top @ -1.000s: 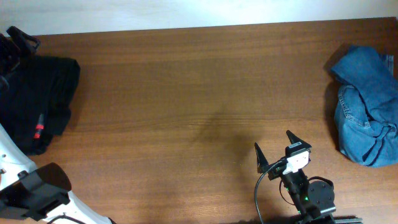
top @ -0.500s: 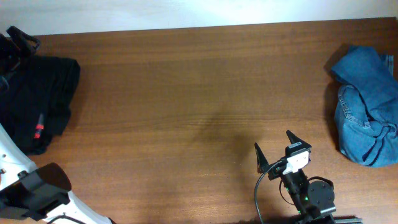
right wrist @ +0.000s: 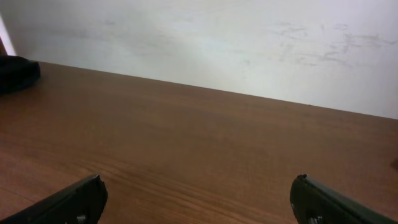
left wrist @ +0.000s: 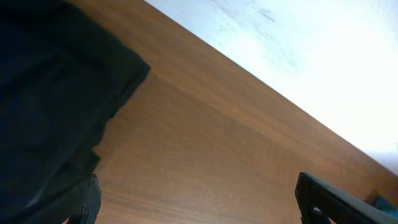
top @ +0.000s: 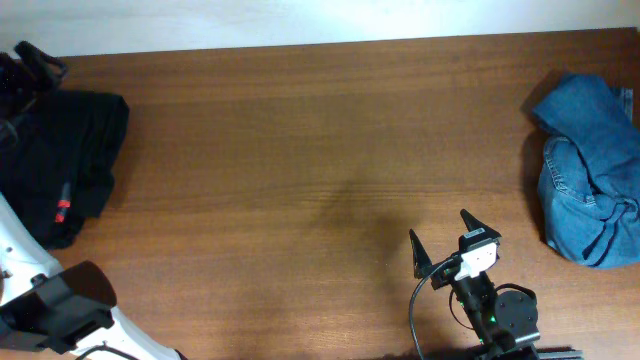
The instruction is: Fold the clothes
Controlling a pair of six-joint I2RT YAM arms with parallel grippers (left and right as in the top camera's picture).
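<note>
The black trousers (top: 70,160) lie folded in a flat pile directly beneath and beside the left gripper (left wrist: 199,205), and a small red mark (top: 62,210) shows on the side of the pile nearer the arm's base. In the left wrist view the dark cloth fills the area by the left-hand finger, while bare wooden table (top: 300,150) stretches between the two fingers. These fingers are spread wide and hold nothing. The left-hand finger does not touch the cloth.

The blue denim garment (top: 590,180) sits crumpled well away from the right gripper (top: 445,238), off to its right and further out on the table. The right gripper's fingers are also wide apart and empty, with only bare wood between and ahead of them, up to a pale wall (right wrist: 217,37).
</note>
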